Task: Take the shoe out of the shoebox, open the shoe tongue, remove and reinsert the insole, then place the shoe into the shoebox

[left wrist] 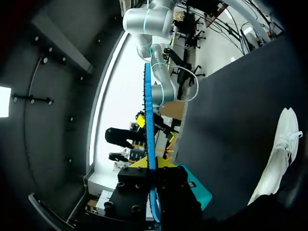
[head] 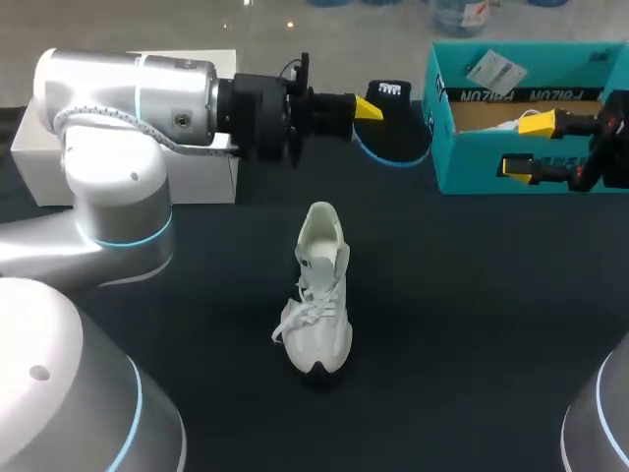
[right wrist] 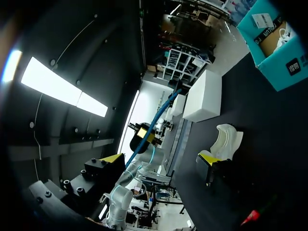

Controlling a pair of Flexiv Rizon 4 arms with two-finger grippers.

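A white sneaker [head: 319, 295] stands on the dark table, toe toward me, heel opening up. My left gripper [head: 369, 110] is held up behind it, shut on a black insole with a blue rim [head: 395, 136]. In the left wrist view the insole [left wrist: 148, 115] shows edge-on as a blue strip clamped between the yellow tips of the left gripper [left wrist: 151, 162], with the sneaker [left wrist: 279, 154] off to one side. My right gripper [head: 528, 146] stands open in front of the teal shoebox [head: 491, 162]. From the right wrist, the right gripper [right wrist: 161, 157] is spread wide, with the sneaker [right wrist: 226, 139] ahead.
A white box [head: 128, 162] sits at the back left, behind my left arm, also in the right wrist view as the white box [right wrist: 204, 96]. The teal shoebox [right wrist: 279, 48] holds paper and a tag. The table [head: 472, 315] is dark cloth.
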